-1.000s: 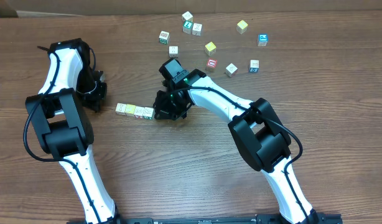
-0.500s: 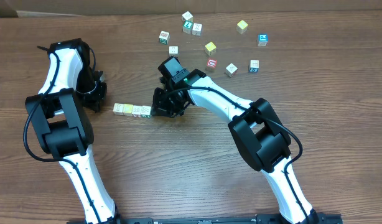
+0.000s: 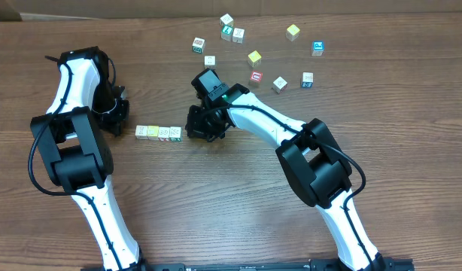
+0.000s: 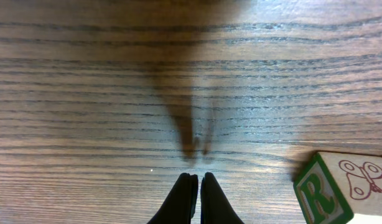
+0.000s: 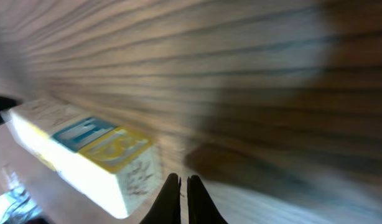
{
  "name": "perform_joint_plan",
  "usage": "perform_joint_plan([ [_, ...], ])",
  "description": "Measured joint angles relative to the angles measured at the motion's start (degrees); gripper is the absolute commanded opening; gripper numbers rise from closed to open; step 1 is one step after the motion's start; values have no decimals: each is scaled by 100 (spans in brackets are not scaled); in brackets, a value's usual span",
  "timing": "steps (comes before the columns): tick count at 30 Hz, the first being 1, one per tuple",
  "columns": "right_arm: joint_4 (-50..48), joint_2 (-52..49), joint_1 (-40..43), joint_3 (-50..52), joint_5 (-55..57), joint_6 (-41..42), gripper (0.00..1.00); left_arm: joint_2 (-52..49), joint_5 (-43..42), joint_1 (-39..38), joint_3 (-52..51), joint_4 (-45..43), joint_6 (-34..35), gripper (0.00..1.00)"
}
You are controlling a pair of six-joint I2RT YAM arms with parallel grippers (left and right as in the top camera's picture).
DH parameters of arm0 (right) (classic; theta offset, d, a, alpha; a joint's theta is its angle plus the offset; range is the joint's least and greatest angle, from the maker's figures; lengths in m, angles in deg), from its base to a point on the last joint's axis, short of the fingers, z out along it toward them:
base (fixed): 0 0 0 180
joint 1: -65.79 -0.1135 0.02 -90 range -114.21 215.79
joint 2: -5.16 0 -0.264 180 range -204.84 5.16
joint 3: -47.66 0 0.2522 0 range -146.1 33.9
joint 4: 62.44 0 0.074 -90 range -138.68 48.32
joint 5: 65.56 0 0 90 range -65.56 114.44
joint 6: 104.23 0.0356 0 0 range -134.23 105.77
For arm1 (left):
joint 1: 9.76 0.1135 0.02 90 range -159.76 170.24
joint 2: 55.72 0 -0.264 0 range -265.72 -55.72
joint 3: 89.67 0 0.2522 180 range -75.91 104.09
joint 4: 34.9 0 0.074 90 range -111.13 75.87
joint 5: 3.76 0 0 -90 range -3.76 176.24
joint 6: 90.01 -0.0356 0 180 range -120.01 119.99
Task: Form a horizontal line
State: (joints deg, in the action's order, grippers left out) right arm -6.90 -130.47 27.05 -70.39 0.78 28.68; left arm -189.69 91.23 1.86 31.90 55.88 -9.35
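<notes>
The right hand (image 5: 180,183), pinched closed and empty, sits just beside the four-cube row (image 3: 159,132); the left hand (image 4: 198,180) is closed too.

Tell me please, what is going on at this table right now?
Four cubes are forming a horizontal line. A row of four cubes lies on the table. The right gripper, shut, sits close beside the row's right end; whether it touches is unclear. The left gripper, also shut, rests low near the left end, apart from it. Other loose cubes lie scattered farther back.
</notes>
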Motion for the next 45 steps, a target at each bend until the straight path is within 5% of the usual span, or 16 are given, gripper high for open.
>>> perform_joint_plan([
  [14,1683,4,474,-815,2371,-398,4,234,0,0,-13,184,136,4],
  [23,2131,289,710,-815,3064,-651,4,2433,17,249,-37,229,632,5],
  [40,3893,4732,946,-822,5189,-868,4,6815,-1108,262,-20,306,588,5],
  [41,4028,5025,946,-822,5270,-868,6,6990,-1178,262,-20,354,584,5],
  [42,4144,5401,946,-824,5359,-866,21,7136,-1237,262,-20,365,581,5],
  [43,4197,5622,946,-828,5403,-866,25,7291,-1298,262,-20,372,584,5],
  [45,4297,6229,946,-850,5495,-844,63,7573,-1390,262,-20,380,581,9],
])
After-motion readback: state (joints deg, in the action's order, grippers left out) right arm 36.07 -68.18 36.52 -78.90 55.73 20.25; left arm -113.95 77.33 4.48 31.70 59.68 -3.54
